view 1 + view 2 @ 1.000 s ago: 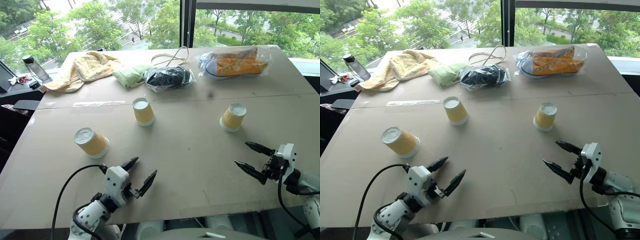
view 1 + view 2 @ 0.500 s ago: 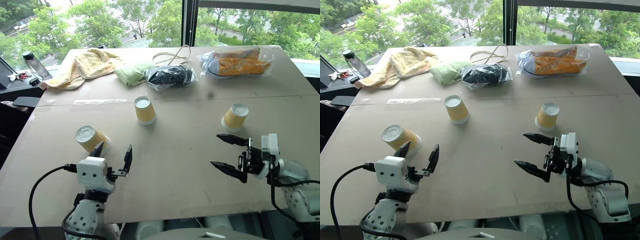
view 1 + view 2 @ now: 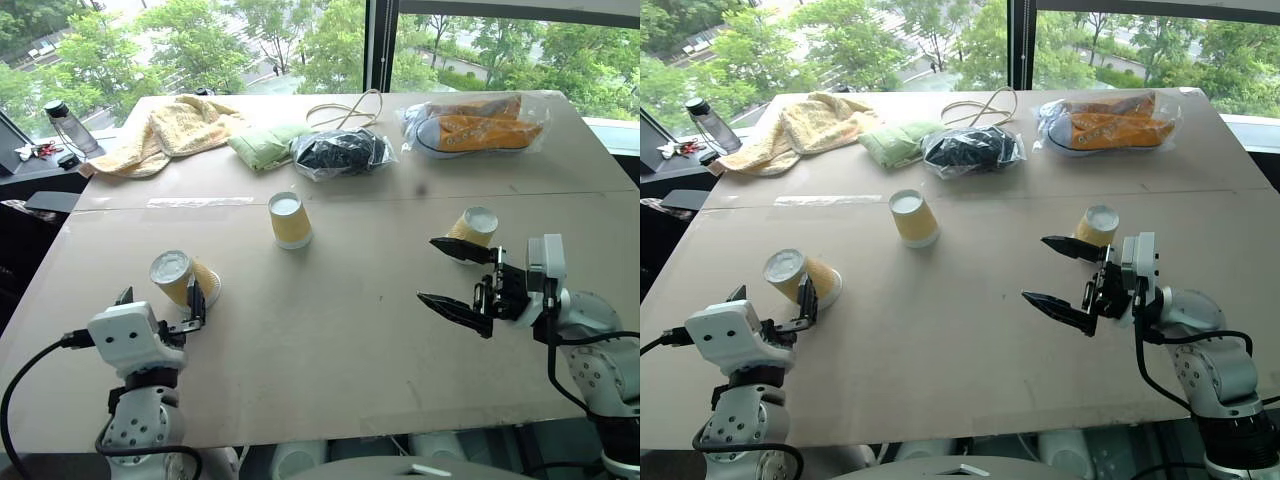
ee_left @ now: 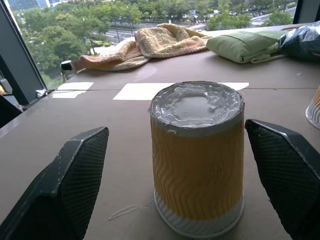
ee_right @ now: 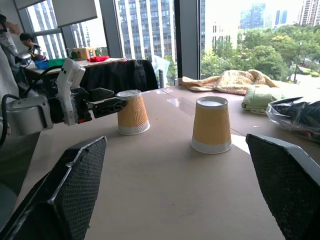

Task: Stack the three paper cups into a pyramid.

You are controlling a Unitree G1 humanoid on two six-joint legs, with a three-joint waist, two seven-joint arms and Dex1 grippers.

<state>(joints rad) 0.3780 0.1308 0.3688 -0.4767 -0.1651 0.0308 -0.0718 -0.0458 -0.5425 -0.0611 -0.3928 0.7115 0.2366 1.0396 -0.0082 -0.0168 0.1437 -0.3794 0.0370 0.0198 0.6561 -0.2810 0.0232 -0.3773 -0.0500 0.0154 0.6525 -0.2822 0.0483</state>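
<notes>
Broadly, the brown table carries three paper cups, all upside down and apart: one at nine o'clock, one near the centre toward twelve, one at three o'clock. Left hand stands open, its fingers flanking the nine o'clock cup without touching. Right hand is open just beside the three o'clock cup.

We see three paper cups with yellow-orange wavy-ribbed walls, white rims and bases; a pale yellow towel; a light green pouch; orange shoes; black, mesh-textured fingers.
</notes>
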